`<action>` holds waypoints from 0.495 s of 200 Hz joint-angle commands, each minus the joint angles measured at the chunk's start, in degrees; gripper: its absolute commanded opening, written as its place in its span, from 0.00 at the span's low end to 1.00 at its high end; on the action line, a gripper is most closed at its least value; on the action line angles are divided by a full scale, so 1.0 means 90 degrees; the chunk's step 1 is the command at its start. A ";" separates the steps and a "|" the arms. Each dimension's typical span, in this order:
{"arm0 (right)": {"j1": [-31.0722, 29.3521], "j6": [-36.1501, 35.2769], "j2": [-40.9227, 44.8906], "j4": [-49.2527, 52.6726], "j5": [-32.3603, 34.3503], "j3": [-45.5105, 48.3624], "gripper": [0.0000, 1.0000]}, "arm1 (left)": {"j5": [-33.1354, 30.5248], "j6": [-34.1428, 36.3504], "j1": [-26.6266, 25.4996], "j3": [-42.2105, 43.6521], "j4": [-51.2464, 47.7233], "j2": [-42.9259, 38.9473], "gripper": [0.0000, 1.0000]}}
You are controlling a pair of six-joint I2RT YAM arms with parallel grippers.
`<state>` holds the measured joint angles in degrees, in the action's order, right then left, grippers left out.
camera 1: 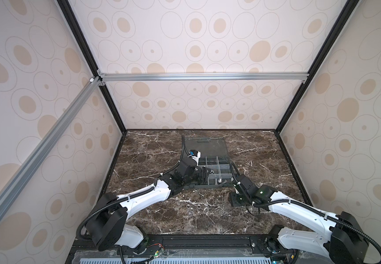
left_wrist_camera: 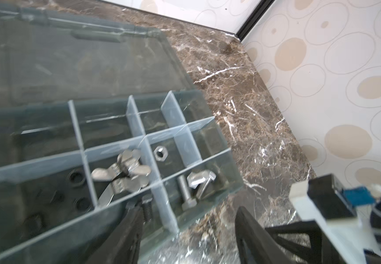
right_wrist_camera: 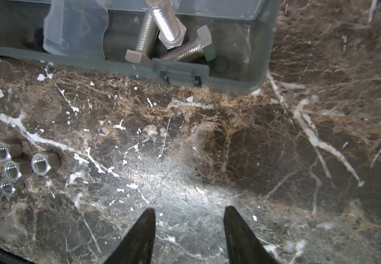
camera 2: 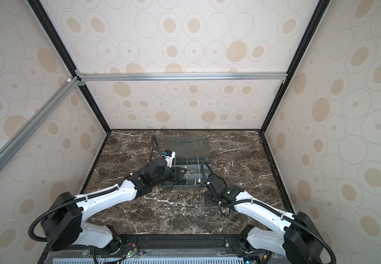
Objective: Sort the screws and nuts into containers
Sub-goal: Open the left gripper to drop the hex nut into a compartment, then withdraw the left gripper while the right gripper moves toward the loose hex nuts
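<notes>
Well, the left gripper [left_wrist_camera: 188, 205] hung over the near row of the organizer box [left_wrist_camera: 230, 164], its jaws standing wide apart and clamping nothing. A black screw [left_wrist_camera: 147, 207] sat just beside one fingertip [left_wrist_camera: 132, 219], over a near-row compartment — whether it touched that finger could not be told. In the middle row lay a heap of silver wing nuts [left_wrist_camera: 125, 170], and in the compartment to their right a single hex nut [left_wrist_camera: 160, 153]. The near-right corner compartment held silver hex bolts [right_wrist_camera: 169, 25], crossed over one another. Dark pieces in a compartment further left were too blurred to name. The clear lid [camera 1: 205, 144] lay open and flat on the far side of the box. The right gripper [right_wrist_camera: 189, 208] hovered over the bare marble tabletop [right_wrist_camera: 253, 141] just near of the box's right corner — jaws parted, empty. To its left, four loose hex nuts [right_wrist_camera: 17, 170] clustered close together on the table, apart from the box.
</notes>
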<state>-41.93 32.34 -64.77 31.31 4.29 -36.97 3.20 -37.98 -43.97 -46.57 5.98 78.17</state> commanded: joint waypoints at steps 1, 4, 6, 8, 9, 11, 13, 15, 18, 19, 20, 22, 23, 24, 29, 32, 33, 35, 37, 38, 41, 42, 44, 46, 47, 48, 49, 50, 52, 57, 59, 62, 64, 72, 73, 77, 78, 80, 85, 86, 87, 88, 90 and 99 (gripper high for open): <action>-0.0004 0.0029 -0.0058 -0.0063 -0.0070 -0.0062 0.52 | -0.0360 -0.0265 0.0061 0.0455 0.0016 -0.0550 0.66; -0.0008 0.0017 -0.0071 -0.0070 -0.0076 -0.0067 0.52 | -0.0394 -0.0284 0.0066 0.0514 -0.0012 -0.0613 0.66; -0.0011 0.0014 -0.0084 -0.0075 -0.0089 -0.0063 0.52 | -0.0402 -0.0295 0.0062 0.0555 -0.0030 -0.0669 0.66; -0.0009 0.0009 -0.0094 -0.0087 -0.0094 -0.0070 0.52 | -0.0416 -0.0300 0.0066 0.0594 -0.0037 -0.0712 0.66; -0.0009 0.0010 -0.0096 -0.0083 -0.0095 -0.0071 0.52 | -0.0430 -0.0316 0.0073 0.0623 -0.0048 -0.0734 0.66; -0.0002 0.0001 -0.0110 -0.0081 -0.0103 -0.0072 0.52 | -0.0448 -0.0332 0.0076 0.0667 -0.0066 -0.0765 0.66; -0.0012 -0.0007 -0.0123 -0.0086 -0.0123 -0.0077 0.52 | -0.0457 -0.0346 0.0079 0.0707 -0.0075 -0.0819 0.66; -0.0010 -0.0011 -0.0133 -0.0082 -0.0125 -0.0075 0.52 | -0.0474 -0.0367 0.0080 0.0742 -0.0085 -0.0867 0.66; -0.0002 -0.0017 -0.0154 -0.0081 -0.0134 -0.0082 0.52 | -0.0497 -0.0394 0.0075 0.0809 -0.0111 -0.0914 0.66; -0.0005 -0.0023 -0.0160 -0.0085 -0.0145 -0.0082 0.52 | -0.0500 -0.0407 0.0078 0.0819 -0.0114 -0.0947 0.66; -0.0007 -0.0021 -0.0163 -0.0088 -0.0155 -0.0087 0.52 | -0.0506 -0.0418 0.0074 0.0838 -0.0116 -0.0964 0.66; -0.0011 -0.0019 -0.0170 -0.0092 -0.0162 -0.0102 0.52 | -0.0528 -0.0438 0.0079 0.0872 -0.0122 -0.1016 0.66; -0.0010 -0.0019 -0.0183 -0.0086 -0.0168 -0.0102 0.52 | -0.0539 -0.0448 0.0080 0.0904 -0.0129 -0.1037 0.66; -0.0009 -0.0029 -0.0189 -0.0093 -0.0171 -0.0101 0.52 | -0.0545 -0.0458 0.0080 0.0935 -0.0133 -0.1063 0.66; -0.0016 -0.0031 -0.0221 -0.0097 -0.0204 -0.0110 0.52 | -0.0572 -0.0522 0.0079 0.1042 -0.0136 -0.1174 0.66; -0.0016 -0.0035 -0.0239 -0.0104 -0.0220 -0.0116 0.52 | -0.0596 -0.0558 0.0074 0.1117 -0.0138 -0.1232 0.66; -0.0007 -0.0032 -0.0247 -0.0107 -0.0226 -0.0118 0.52 | -0.0598 -0.0566 0.0072 0.1139 -0.0137 -0.1258 0.66; -0.0008 -0.0034 -0.0257 -0.0121 -0.0244 -0.0115 0.52 | -0.0612 -0.0605 0.0081 0.1184 -0.0132 -0.1309 0.66; -0.0016 -0.0032 -0.0262 -0.0125 -0.0255 -0.0112 0.52 | -0.0632 -0.0629 0.0080 0.1232 -0.0128 -0.1358 0.66; -0.0012 -0.0031 -0.0273 -0.0132 -0.0264 -0.0111 0.52 | -0.0636 -0.0636 0.0076 0.1255 -0.0123 -0.1379 0.66; -0.0012 -0.0028 -0.0283 -0.0143 -0.0276 -0.0111 0.52 | -0.0646 -0.0688 0.0086 0.1333 -0.0113 -0.1448 0.67; -0.0010 -0.0018 -0.0293 -0.0146 -0.0284 -0.0111 0.52 | -0.0657 -0.0710 0.0088 0.1359 -0.0105 -0.1473 0.67; -0.0014 -0.0014 -0.0293 -0.0160 -0.0290 -0.0104 0.52 | -0.0673 -0.0746 0.0080 0.1410 -0.0097 -0.1521 0.66; -0.0017 -0.0013 -0.0298 -0.0174 -0.0308 -0.0102 0.52 | -0.0677 -0.0774 0.0088 0.1465 -0.0083 -0.1570 0.67; -0.0013 -0.0006 -0.0301 -0.0181 -0.0315 -0.0101 0.52 | -0.0682 -0.0792 0.0084 0.1488 -0.0081 -0.1593 0.67; -0.0016 0.0002 -0.0302 -0.0189 -0.0318 -0.0091 0.52 | -0.0690 -0.0811 0.0087 0.1500 -0.0075 -0.1619 0.67; -0.0017 0.0006 -0.0307 -0.0198 -0.0329 -0.0087 0.52 | -0.0704 -0.0830 0.0084 0.1540 -0.0072 -0.1641 0.67; -0.0018 0.0008 -0.0315 -0.0203 -0.0335 -0.0089 0.52 | -0.0710 -0.0854 0.0082 0.1570 -0.0060 -0.1653 0.67; -0.0018 0.0005 -0.0321 -0.0223 -0.0344 -0.0083 0.52 | -0.0711 -0.0894 0.0088 0.1629 -0.0044 -0.1708 0.67; -0.0020 0.0005 -0.0331 -0.0273 -0.0390 -0.0074 0.52 | -0.0723 -0.1005 0.0084 0.1776 0.0000 -0.1841 0.67; -0.0019 0.0012 -0.0347 -0.0295 -0.0416 -0.0072 0.52 | -0.0721 -0.1056 0.0089 0.1827 0.0019 -0.1887 0.67; -0.0019 0.0014 -0.0356 -0.0325 -0.0450 -0.0072 0.52 | -0.0722 -0.1130 0.0085 0.1907 0.0054 -0.1968 0.67; -0.0011 0.0014 -0.0363 -0.0342 -0.0468 -0.0067 0.52 | -0.0733 -0.1175 0.0084 0.1977 0.0077 -0.2018 0.67; -0.0020 0.0031 -0.0398 -0.0405 -0.0557 -0.0062 0.52 | -0.0749 -0.1365 0.0088 0.2225 0.0159 -0.2224 0.67; -0.0019 0.0035 -0.0399 -0.0419 -0.0571 -0.0057 0.52 | -0.0748 -0.1395 0.0089 0.2239 0.0172 -0.2252 0.67; -0.0030 0.0051 -0.0414 -0.0450 -0.0610 -0.0051 0.52 | -0.0759 -0.1474 0.0089 0.2355 0.0220 -0.2346 0.67; -0.0029 0.0055 -0.0417 -0.0461 -0.0622 -0.0047 0.52 | -0.0767 -0.1484 0.0090 0.2387 0.0232 -0.2371 0.67; -0.0033 0.0058 -0.0432 -0.0483 -0.0643 -0.0044 0.52 | -0.0759 -0.1537 0.0090 0.2444 0.0253 -0.2434 0.67; -0.0039 0.0052 -0.0467 -0.0530 -0.0703 -0.0034 0.52 | -0.0773 -0.1619 0.0084 0.2569 0.0298 -0.2558 0.67; -0.0043 0.0056 -0.0473 -0.0535 -0.0712 -0.0033 0.52 | -0.0775 -0.1634 0.0087 0.2592 0.0305 -0.2585 0.67; -0.0041 0.0057 -0.0486 -0.0542 -0.0722 -0.0033 0.52 | -0.0775 -0.1647 0.0089 0.2614 0.0309 -0.2608 0.67; -0.0044 0.0054 -0.0497 -0.0555 -0.0731 -0.0033 0.52 | -0.0780 -0.1663 0.0089 0.2639 0.0311 -0.2639 0.67; -0.0049 0.0053 -0.0508 -0.0568 -0.0753 -0.0033 0.52 | -0.0804 -0.1692 0.0090 0.2682 0.0317 -0.2687 0.67; -0.0092 0.0022 -0.0589 -0.0600 -0.0817 -0.0059 0.52 | -0.0869 -0.1783 0.0090 0.2840 0.0291 -0.2918 0.67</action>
<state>-42.04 32.14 -68.47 27.70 -0.43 -37.04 -2.09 -48.38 -43.57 -24.05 6.68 56.29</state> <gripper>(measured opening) 0.523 0.669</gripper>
